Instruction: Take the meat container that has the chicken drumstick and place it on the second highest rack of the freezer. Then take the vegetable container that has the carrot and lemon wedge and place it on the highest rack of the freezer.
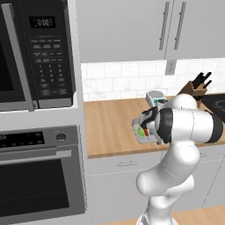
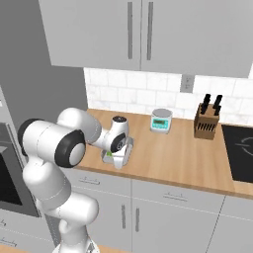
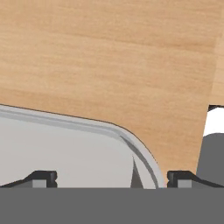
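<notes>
The grey vegetable container [image 1: 137, 135] sits on the wooden counter near its front edge. Inside it I see the green lemon wedge [image 1: 140, 130] and a bit of the orange carrot [image 1: 146, 132], partly hidden by my hand. My gripper [image 1: 149, 131] hangs right over the container, also seen from the other side as gripper [image 2: 119, 159] above the container [image 2: 108, 158]. In the hand view the gripper [image 3: 111, 178] is open, its fingertips [image 3: 43, 177] spread wide, with the container's rounded corner rim [image 3: 131, 142] lying between them. The freezer and the chicken drumstick are out of view.
A small kitchen scale [image 2: 161, 120] and a knife block [image 2: 206, 121] stand at the back of the counter [image 2: 173, 153]. A dark cooktop [image 2: 239, 148] lies at the right. The microwave [image 1: 39, 52] and oven [image 1: 39, 176] fill the wall unit to the left.
</notes>
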### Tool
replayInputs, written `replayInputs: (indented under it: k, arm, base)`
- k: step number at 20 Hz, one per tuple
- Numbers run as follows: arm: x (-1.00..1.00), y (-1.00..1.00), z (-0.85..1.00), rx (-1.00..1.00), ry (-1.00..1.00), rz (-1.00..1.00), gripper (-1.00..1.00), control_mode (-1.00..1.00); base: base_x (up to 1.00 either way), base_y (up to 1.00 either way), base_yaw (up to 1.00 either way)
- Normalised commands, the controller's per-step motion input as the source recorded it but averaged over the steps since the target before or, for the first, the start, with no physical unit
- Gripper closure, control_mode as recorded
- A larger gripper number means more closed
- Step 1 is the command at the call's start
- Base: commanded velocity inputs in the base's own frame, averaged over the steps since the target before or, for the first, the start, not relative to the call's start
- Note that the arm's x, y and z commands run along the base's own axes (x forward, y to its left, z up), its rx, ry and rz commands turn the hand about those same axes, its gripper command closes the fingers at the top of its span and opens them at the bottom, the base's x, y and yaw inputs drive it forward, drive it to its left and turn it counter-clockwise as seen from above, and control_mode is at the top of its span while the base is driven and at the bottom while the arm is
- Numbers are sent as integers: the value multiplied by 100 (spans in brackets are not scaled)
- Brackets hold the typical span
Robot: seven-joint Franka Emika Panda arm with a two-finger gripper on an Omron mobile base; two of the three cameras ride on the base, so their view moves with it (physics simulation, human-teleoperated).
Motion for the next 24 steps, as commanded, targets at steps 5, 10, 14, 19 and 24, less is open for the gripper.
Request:
replayInputs:
  k: [5, 10, 14, 19, 24]
  arm:
    - [2, 0, -13, 0, 0, -3, -100, -100]
    - [0, 0, 0, 0, 0, 0, -100, -100]
    - [3, 0, 0, 0, 0, 0, 100, -100]
    - [0, 0, 0, 0, 0, 0, 100, -100]
    - [0, 0, 0, 0, 0, 0, 100, -100]
  base:
    - [0, 0, 0]
    - [0, 0, 0]
    - [0, 0, 0]
    - [0, 0, 0]
    - [0, 0, 0]
